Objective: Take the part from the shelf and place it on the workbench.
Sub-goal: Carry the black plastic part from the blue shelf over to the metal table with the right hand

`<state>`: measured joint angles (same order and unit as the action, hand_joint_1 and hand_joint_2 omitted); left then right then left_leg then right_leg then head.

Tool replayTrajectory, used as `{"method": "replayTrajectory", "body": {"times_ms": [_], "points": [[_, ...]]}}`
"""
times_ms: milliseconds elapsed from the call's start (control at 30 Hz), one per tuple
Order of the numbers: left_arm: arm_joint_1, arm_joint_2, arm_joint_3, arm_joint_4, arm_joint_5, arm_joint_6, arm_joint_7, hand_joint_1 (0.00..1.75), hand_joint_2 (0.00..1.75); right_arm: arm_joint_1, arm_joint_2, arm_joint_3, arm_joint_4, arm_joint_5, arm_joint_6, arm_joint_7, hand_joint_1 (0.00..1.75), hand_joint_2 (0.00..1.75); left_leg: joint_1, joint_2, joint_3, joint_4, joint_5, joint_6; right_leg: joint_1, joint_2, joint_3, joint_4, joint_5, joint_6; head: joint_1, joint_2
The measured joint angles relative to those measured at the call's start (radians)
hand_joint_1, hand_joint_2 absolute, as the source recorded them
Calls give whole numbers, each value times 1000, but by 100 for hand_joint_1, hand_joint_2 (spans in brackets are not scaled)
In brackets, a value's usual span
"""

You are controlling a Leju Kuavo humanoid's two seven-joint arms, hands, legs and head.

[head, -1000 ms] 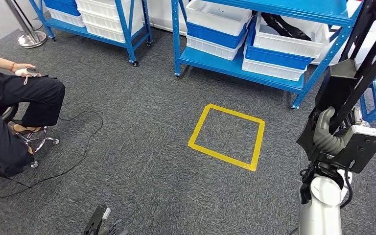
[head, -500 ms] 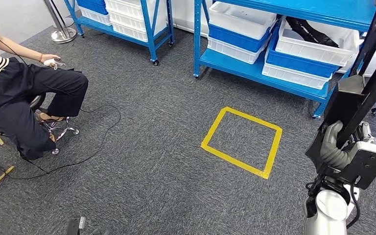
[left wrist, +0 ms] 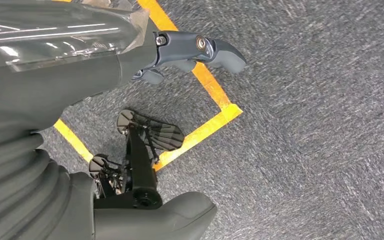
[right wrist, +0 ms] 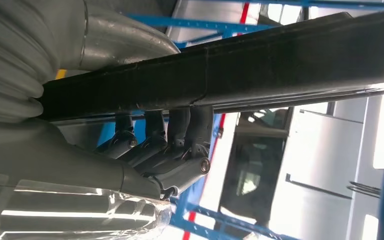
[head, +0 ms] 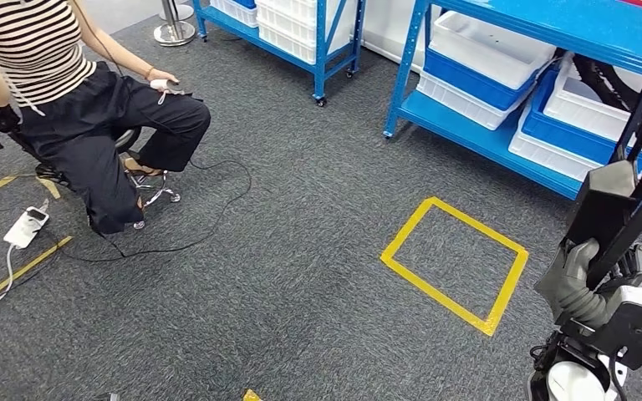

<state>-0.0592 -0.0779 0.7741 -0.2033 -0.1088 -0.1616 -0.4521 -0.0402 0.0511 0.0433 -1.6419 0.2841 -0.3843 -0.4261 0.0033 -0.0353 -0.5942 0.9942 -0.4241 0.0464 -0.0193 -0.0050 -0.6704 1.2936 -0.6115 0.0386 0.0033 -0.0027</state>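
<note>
My right hand grips a long black part, a flat plate with a bar that rises up and to the right past the picture's edge. In the right wrist view the dark fingers wrap under the black bar, with the thumb on its other side. My left hand hangs over the grey carpet above a corner of yellow tape. Its fingers are apart and hold nothing.
A person sits on a stool at the left, with a cable and a white power strip on the carpet nearby. A yellow tape square marks the floor. Blue shelves with white and blue bins stand behind.
The whole picture has shifted right, so the camera has turned left; the person now sits further in view. My right hand still holds the black part.
</note>
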Motion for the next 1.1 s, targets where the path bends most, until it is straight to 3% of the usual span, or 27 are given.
{"method": "replayTrajectory", "body": {"times_ms": [33, 100, 167, 200, 267, 300, 367, 400, 467, 500, 533, 600, 667, 700, 767, 833, 867, 933, 1000, 1033, 1100], "points": [[0, -3, 0, 0, -2, -2, -2, 0, 175, 2, 1, -1, 0, 1, 0, 0, 175, 175, -3, -12, 0, 0, 1, 1, 3, 3, 9, -25, 18, 4, 0, 0], [-1, -8, -1, 1, -14, -10, -13, 0, 175, 3, 2, -2, -3, 5, 4, 0, 175, 175, -7, -34, 1, 1, 2, 1, 7, 27, 73, -164, 78, 7, 0, 0], [-5, -15, -10, 1, -43, -7, -29, 0, 175, 3, 4, -3, -7, 12, 11, -1, 175, 175, -13, -53, 0, 3, 3, -3, 10, 60, 122, -276, 119, -5, -1, 0], [-8, -18, -19, 1, -64, 4, -33, 0, 175, 3, 4, -3, -8, 16, 14, -2, 175, 175, -14, -61, -1, 3, 3, -8, 12, 67, 129, -295, 125, -13, -1, 0], [-12, -22, -41, 1, -94, 31, -30, 0, 175, 3, 8, -3, -9, 22, 21, -3, 175, 175, -13, -75, -6, 4, 5, -18, 11, 52, 135, -301, 130, -28, -1, 0], [-13, -25, -49, 1, -99, 40, -21, 0, 175, 2, 12, -3, -9, 25, 24, -3, 175, 175, -13, -68, -10, 10, 0, -23, 8, 44, 139, -305, 133, -35, -1, 0], [-15, -28, -55, 1, -88, 47, 6, 0, 175, 2, 21, -2, -9, 32, 29, -3, 175, 175, -11, -27, -41, 74, -40, -35, 0, 24, 146, -312, 139, -48, -5, 0], [-16, -30, -55, 2, -80, 49, 19, 0, 175, 3, 25, -2, -9, 35, 31, -3, 175, 175, -8, -2, -70, 133, -73, -42, 2, 14, 147, -312, 138, -51, -7, 0], [-16, -29, -55, 2, -70, 59, 42, 0, 175, 3, 32, -2, -6, 38, 35, -3, 175, 175, 2, 19, -136, 258, -126, -56, 3, -6, 146, -312, 137, -55, -9, 0], [-14, -29, -55, 2, -70, 67, 49, 0, 175, 3, 36, -2, -3, 39, 38, -3, 175, 175, 7, 23, -153, 285, -127, -61, 3, -17, 146, -311, 135, -55, -9, 0], [-12, -28, -55, 2, -72, 76, 55, 0, 175, 3, 39, -2, -1, 39, 39, -3, 175, 175, 12, 27, -148, 271, -109, -65, 3, -27, 147, -311, 133, -53, -9, 0], [-10, -26, -55, 2, -79, 95, 61, 0, 175, 3, 46, -2, 4, 39, 41, -3, 175, 175, 17, 52, -83, 142, -43, -68, 1, -45, 153, -311, 127, -45, -10, 0], [-10, -24, -55, 2, -83, 106, 65, 0, 175, 3, 51, -2, 6, 39, 43, -4, 175, 175, 14, 77, -23, 31, -2, -60, 7, -62, 159, -310, 117, -32, -9, 0], [-10, -24, -55, 2, -84, 110, 66, 0, 175, 3, 52, -2, 6, 39, 44, -5, 175, 175, 9, 81, -13, 12, 1, -54, 10, -69, 161, -310, 114, -25, -8, 0], [-7, -24, -55, 2, -86, 114, 67, 0, 175, 2, 54, -2, 6, 39, 45, -7, 175, 175, 2, 63, -15, 9, 1, -37, 11, -83, 166, -311, 108, -12, -5, 0], [-4, -25, -55, 2, -87, 114, 68, 0, 175, 2, 57, -2, 6, 38, 47, -11, 175, 175, 2, 47, -12, 2, 5, -21, 7, -66, 158, -287, 90, -5, -4, 0], [-4, -25, -55, 2, -88, 112, 69, 0, 175, 2, 57, -2, 6, 37, 48, -14, 175, 175, 4, 40, -10, -1, 8, -14, 5, -46, 141, -250, 70, -6, -3, 0], [-5, -24, -55, 2, -89, 109, 75, 0, 175, 2, 57, -2, 6, 33, 50, -20, 175, 175, 5, 24, -10, -2, 8, -5, 2, -12, 74, -119, 14, -14, -2, 0], [-5, -23, -55, 2, -92, 104, 82, 0, 175, 0, 57, 0, 6, 31, 51, -22, 175, 175, 4, 3, -11, -2, 8, -4, 2, -3, 14, -12, -14, -11, -1, 0], [-4, -23, -55, 2, -95, 102, 86, 0, 175, -5, 57, 1, 5, 32, 52, -23, 175, 175, 4, -10, -10, -1, 8, -4, 2, -1, 7, -9, -4, -4, -1, 0], [-5, -25, -55, 2, -100, 99, 93, 0, 175, -28, 57, 9, -3, 43, 51, -18, 175, 175, 4, -32, -9, 1, 7, -6, -1, 11, 48, -116, 56, 14, 0, 0]]}}
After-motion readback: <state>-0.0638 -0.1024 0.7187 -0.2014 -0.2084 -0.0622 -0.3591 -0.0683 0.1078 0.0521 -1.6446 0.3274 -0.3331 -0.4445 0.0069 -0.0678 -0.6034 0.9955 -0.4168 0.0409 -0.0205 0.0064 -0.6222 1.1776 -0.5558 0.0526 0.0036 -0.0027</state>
